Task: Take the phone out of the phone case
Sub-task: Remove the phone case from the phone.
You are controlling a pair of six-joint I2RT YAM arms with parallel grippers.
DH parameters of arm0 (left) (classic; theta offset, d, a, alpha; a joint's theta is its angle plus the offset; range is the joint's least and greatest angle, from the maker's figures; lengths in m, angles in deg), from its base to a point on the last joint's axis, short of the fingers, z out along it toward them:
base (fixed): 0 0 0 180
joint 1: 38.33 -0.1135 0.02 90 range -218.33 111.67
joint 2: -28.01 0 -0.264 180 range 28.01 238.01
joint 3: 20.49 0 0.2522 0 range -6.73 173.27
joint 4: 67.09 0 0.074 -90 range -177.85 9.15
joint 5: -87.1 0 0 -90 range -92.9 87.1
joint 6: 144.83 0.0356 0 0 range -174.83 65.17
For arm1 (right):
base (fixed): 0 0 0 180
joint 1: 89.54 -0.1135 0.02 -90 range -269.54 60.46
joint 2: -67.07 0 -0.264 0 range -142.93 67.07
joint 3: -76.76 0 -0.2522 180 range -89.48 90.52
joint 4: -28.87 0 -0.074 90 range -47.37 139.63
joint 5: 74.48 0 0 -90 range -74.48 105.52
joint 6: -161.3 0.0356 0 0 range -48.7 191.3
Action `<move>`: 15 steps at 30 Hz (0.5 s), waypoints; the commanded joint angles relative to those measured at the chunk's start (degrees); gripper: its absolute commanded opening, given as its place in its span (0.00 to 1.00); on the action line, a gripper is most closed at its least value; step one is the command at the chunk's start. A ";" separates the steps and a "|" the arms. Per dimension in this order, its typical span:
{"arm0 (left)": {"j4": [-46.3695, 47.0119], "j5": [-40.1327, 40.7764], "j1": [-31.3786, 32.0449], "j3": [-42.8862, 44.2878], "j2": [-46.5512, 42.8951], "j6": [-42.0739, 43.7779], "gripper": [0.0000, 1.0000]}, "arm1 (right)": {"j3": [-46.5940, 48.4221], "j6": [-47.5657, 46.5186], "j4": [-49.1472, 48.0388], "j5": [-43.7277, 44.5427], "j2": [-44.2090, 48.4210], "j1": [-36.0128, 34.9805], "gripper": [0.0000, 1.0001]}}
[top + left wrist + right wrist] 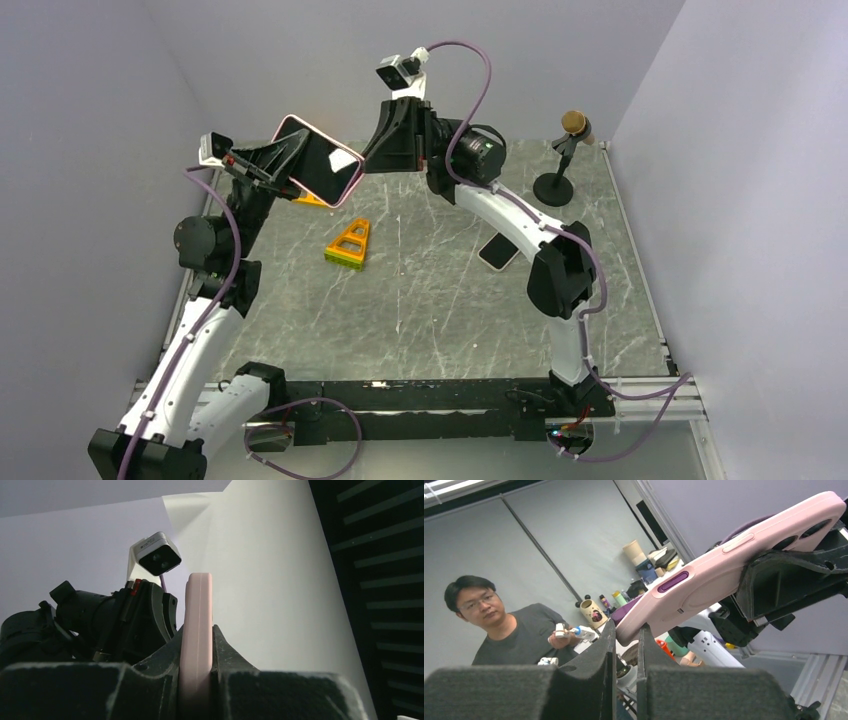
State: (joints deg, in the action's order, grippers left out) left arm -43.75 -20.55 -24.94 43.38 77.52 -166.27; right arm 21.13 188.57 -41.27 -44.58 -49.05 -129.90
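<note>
A pink phone case with a dark face inside its rim is held in the air above the table's far left. My left gripper is shut on its edge. In the left wrist view the case stands edge-on between the closed fingers of the left gripper. My right gripper meets the case's right corner. In the right wrist view the case's back shows its side buttons and camera cut-outs. Its lower corner sits between the tips of the right gripper, whose jaws stand a narrow gap apart.
A second phone with a pale rim lies flat on the marble table, under the right forearm. An orange triangular stand sits left of centre. A microphone on a black stand is at the far right. Walls close in on three sides.
</note>
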 commanded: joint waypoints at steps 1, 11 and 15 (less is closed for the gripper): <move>8.31 -4.39 3.07 3.85 0.78 -6.48 0.00 | 0.00 -4.57 -0.20 -2.25 -4.31 -4.15 0.00; 5.06 -2.97 3.13 -0.37 -2.97 -4.17 0.00 | -22.15 -20.21 15.26 -0.64 7.88 -0.79 0.00; -1.26 -1.32 2.96 -4.44 -6.53 -0.90 0.00 | -34.88 -42.18 47.68 2.66 22.43 2.61 0.25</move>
State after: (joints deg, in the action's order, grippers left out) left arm -46.35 -19.09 -24.81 39.86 75.64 -167.27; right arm -4.90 172.79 -28.96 -40.68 -34.36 -128.67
